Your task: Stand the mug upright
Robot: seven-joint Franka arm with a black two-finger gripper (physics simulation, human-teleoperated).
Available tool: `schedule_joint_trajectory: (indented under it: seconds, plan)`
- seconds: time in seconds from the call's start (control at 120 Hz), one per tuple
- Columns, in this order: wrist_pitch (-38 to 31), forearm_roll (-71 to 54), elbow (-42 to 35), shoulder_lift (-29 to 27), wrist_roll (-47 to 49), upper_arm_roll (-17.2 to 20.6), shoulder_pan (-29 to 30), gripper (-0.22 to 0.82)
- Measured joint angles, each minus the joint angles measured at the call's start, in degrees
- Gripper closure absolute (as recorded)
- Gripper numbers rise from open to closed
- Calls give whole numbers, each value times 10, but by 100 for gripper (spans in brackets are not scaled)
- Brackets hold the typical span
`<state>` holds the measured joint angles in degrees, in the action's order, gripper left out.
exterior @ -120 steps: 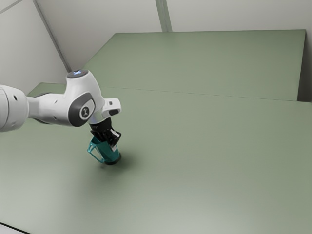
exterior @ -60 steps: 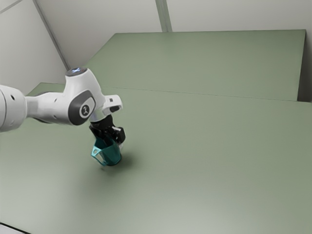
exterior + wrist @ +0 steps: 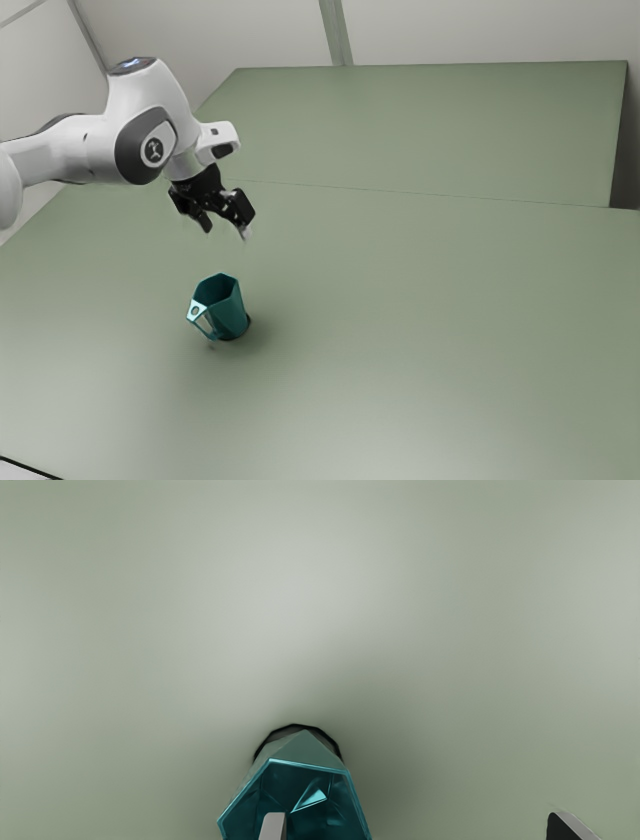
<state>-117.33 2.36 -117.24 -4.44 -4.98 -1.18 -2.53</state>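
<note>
Teal faceted mug with black base [image 3: 228, 308] stands mouth-up on the green flat surface [image 3: 430, 330], lower left of the exterior frame. My black two-finger end effector [image 3: 226, 232] is open above it, holding nothing; best keep fingers spread and well clear of rim and handle, since a bump could tip it.

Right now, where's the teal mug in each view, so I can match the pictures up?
Exterior view: the mug is on the green table, toward the exterior view's left, below the open gripper.
Wrist view: the mug is partly covered by one fingertip, with the other off to one side.
Shared landmark: the gripper's two spread fingers.
</note>
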Motion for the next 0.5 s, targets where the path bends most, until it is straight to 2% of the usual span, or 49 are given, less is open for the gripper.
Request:
schedule_joint_trajectory:
  seconds: [0.233, 0.5]
  plan:
    - [111, -1, 111, 22, 6, 6, 10, 2]
    - [207, -6, 198, 33, 11, 6, 26, 1]
